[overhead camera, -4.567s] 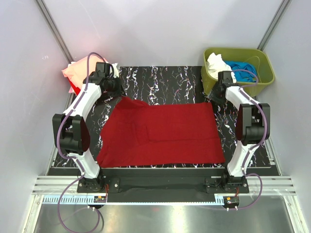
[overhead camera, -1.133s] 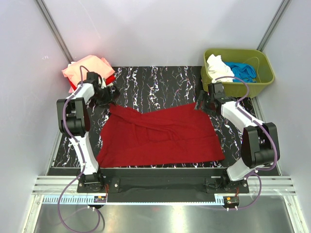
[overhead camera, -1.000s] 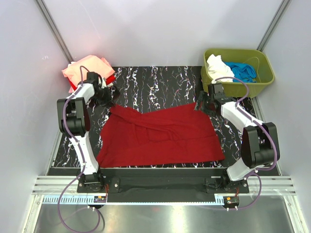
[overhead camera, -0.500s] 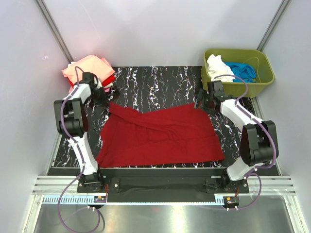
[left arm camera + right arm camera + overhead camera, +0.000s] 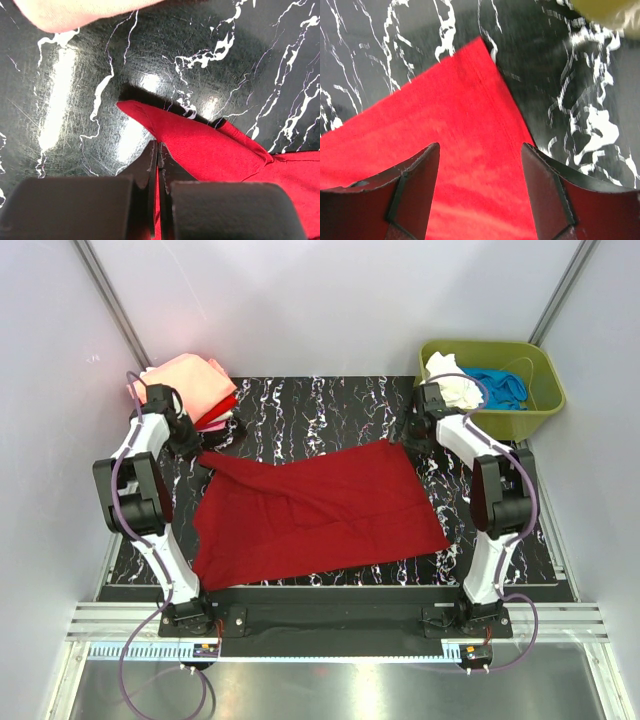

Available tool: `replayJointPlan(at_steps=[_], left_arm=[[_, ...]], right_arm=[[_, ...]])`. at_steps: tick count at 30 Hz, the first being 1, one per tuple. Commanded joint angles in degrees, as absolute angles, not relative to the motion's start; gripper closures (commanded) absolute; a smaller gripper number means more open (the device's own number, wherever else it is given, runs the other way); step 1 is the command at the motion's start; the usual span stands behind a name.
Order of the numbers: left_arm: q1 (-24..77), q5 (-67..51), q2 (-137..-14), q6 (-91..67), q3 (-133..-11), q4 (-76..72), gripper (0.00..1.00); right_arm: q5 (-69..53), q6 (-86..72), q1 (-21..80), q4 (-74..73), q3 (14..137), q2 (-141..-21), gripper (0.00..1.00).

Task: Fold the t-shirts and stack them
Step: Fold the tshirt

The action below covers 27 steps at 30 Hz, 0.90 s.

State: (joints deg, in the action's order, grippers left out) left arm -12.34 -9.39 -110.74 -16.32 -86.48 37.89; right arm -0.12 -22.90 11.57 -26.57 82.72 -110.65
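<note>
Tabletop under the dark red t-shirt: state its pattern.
The tabletop is glossy black with white marble-like veins, clearest in the left wrist view.

Stacked t-shirts (image 5: 185, 380) crowd the left tool (image 5: 157, 150); green tub (image 5: 470, 424) flanks right tool (image 5: 480, 148).

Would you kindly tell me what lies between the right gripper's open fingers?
A corner of the dark red t-shirt, flat on the marbled table, under the open right gripper; the right wrist view shows it.
</note>
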Motion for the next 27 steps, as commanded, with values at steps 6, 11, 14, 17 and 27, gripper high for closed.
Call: replayJointPlan(at_steps=[6,11,14,17,27], left_arm=[[-12.6,-11.8,-109.9,-16.1,-87.4,38.1,1.0],[-12.6,-11.2,-109.1,-16.1,-87.0,37.6,1.0],[-12.7,-8.1,-108.5,-16.5,-87.2,38.3,1.0],[-13.9,-5.9,-107.4,-17.7,-86.3,38.1,1.0],[-16.3,-7.4,-107.9,-19.1,-86.0,38.6,1.0]], right_arm=[[-2.4,-21.4,12.0,-29.1,97.0,-121.2,0.3],[-0.3,-20.9,12.7,-32.2,105.0,-126.8,0.35],[4.8,-19.6,13.9,-35.4,108.9,-130.0,0.36],[9.3,-19.2,14.9,-38.0,110.8,-132.1,0.37],[8.7,-19.0,15.5,-38.6,113.4,-135.2,0.36]])
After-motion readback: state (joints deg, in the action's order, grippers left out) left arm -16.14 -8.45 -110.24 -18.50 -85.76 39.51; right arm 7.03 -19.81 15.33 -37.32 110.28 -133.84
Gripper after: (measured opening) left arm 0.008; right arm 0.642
